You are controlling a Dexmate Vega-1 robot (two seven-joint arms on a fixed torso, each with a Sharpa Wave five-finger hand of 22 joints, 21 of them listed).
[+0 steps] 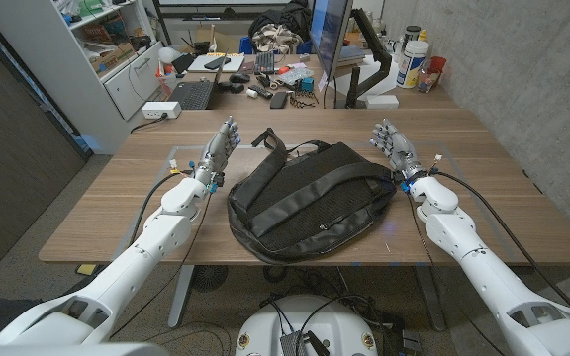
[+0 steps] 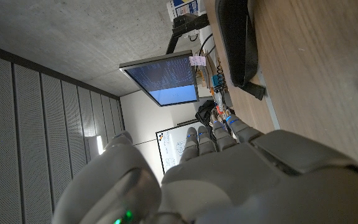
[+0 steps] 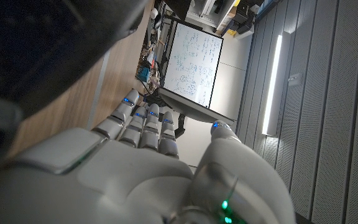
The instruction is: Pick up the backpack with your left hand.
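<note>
Both robot hands [image 1: 220, 148] [image 1: 392, 144] flank unlabelled black backpack [image 1: 310, 198], untouched.

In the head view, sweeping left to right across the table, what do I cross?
Left hand → backpack → right hand, backpack on the wooden table, hands above it.

Wooden tabletop [image 1: 146, 213], walnut-tone, light edge. Behind it second desk [image 1: 228, 91], cluttered: black keyboard [image 1: 192, 95], papers, cables, small items. Monitor [image 1: 331, 44] on black arm, screen blue in left wrist view. Bottles [image 1: 413, 61] at far right corner. Concrete wall [image 1: 522, 69] on right. White shelving unit [image 1: 117, 49] far left, boxes on shelves. Grey carpet floor [image 1: 38, 213]. Whiteboard [image 3: 194, 65] with writing, vertical light strip [image 3: 271, 84] on slatted grey wall panels.
</note>
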